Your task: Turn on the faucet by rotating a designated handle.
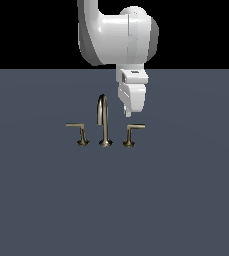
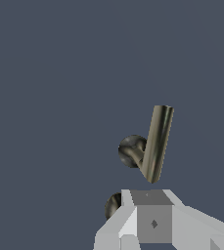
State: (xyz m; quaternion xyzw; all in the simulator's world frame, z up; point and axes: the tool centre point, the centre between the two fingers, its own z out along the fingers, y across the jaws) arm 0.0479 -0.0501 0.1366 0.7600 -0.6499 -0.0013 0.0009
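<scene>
The faucet (image 1: 104, 122) stands on the grey floor as an arched spout between two L-shaped levers. The handle (image 1: 132, 132) is the lever at the exterior view's right, its bar pointing away from the spout. My gripper (image 1: 128, 112) hangs just above the handle's post and touches nothing, its fingers together and shut on nothing. In the wrist view the handle's bar (image 2: 158, 142) and round base (image 2: 130, 151) lie just beyond my gripper (image 2: 150, 196). A second round brass piece (image 2: 113, 206) is partly hidden behind the fingers (image 2: 154, 222).
The mirror-image left lever (image 1: 79, 132) stands on the far side of the spout. The faucet set sits on a flat dark grey surface (image 1: 111, 200). The white arm (image 1: 118, 35) comes down from above.
</scene>
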